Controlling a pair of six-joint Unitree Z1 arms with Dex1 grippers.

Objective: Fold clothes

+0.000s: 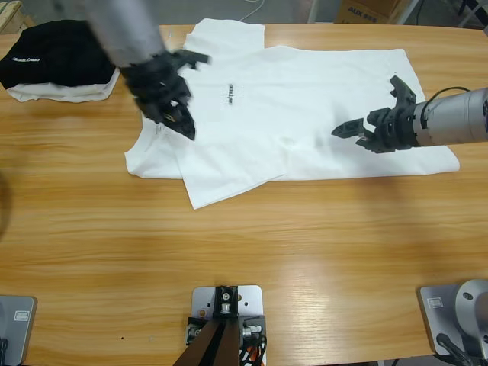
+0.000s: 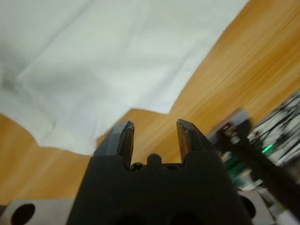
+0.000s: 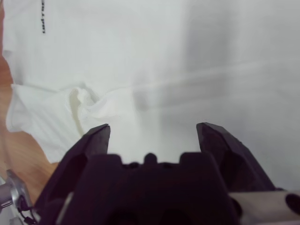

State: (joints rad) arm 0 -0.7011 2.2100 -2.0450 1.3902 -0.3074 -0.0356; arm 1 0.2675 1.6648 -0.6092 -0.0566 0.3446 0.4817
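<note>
White cotton is the matter here: the T-shirt lies spread flat on the wooden table, its long axis running across the table, collar end toward the black garment and hem end away from it. One sleeve points to the table's far edge, and the near part by the collar lies folded over in a slanted flap. The small dark chest print shows, and a shallow crease sits mid-body. Nearer the black garment, the left gripper hangs over the collar end, jaws narrowly parted and holding nothing. The right gripper hovers over the hem end, jaws wide and empty, cloth directly beneath. Each arm seems placed for its own end, so the next grasp is probably straight down.
</note>
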